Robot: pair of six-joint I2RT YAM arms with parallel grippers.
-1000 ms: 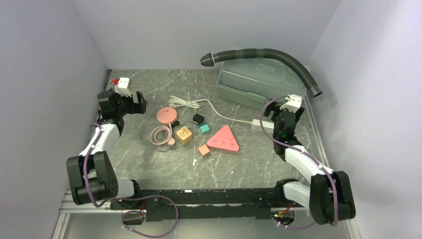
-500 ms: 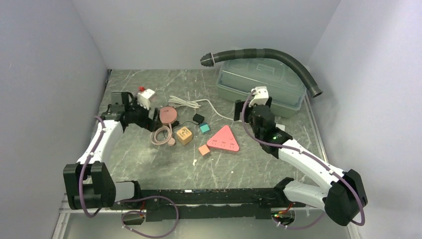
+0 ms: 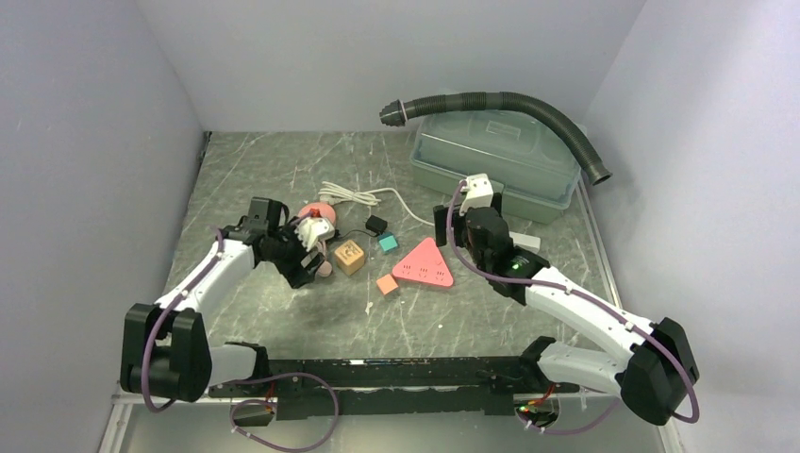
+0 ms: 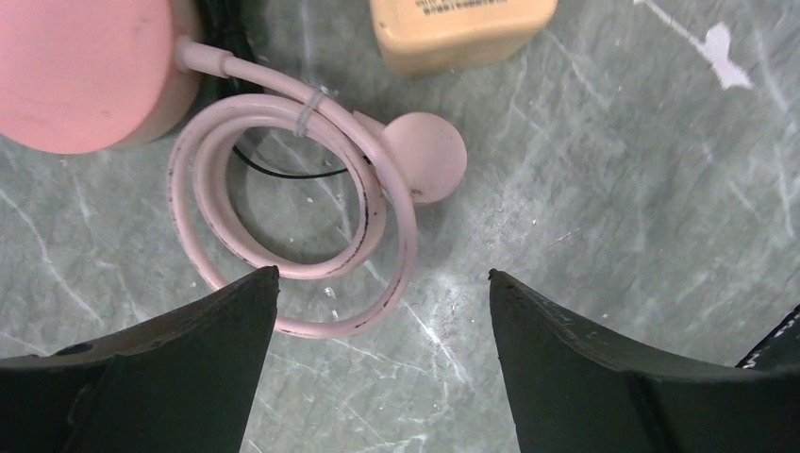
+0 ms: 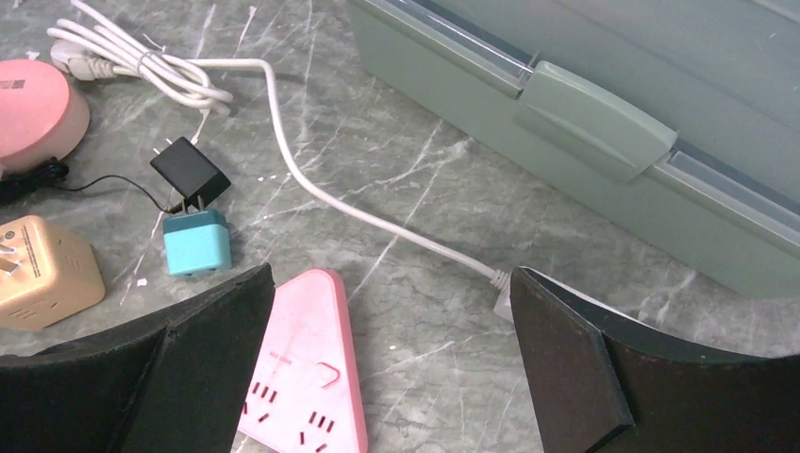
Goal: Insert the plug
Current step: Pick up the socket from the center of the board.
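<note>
A pink triangular power strip [image 3: 425, 265] lies flat mid-table; it also shows in the right wrist view [image 5: 302, 377]. A coiled pink cable [image 4: 200, 203] with a round pink plug head [image 4: 425, 158] runs from a pink disc [image 4: 85, 66]. A black plug [image 3: 376, 225] on a thin black wire lies behind the strip, and shows in the right wrist view [image 5: 189, 173]. My left gripper [image 3: 300, 264] is open and empty just above the coil's near edge [image 4: 382, 272]. My right gripper [image 3: 453, 231] is open and empty, right of the strip's far corner [image 5: 389, 272].
A tan cube socket [image 3: 349, 256], teal cube [image 3: 388, 243] and orange cube [image 3: 386, 284] lie around the strip. A white cable [image 5: 330, 198] runs to a white power strip [image 3: 526, 242]. A green lidded box [image 3: 495, 156] and a dark hose [image 3: 528, 104] are at the back right.
My left arm has swung from the back left corner right and down over the pink coil. My right arm has moved left from the right edge to beside the pink strip.
</note>
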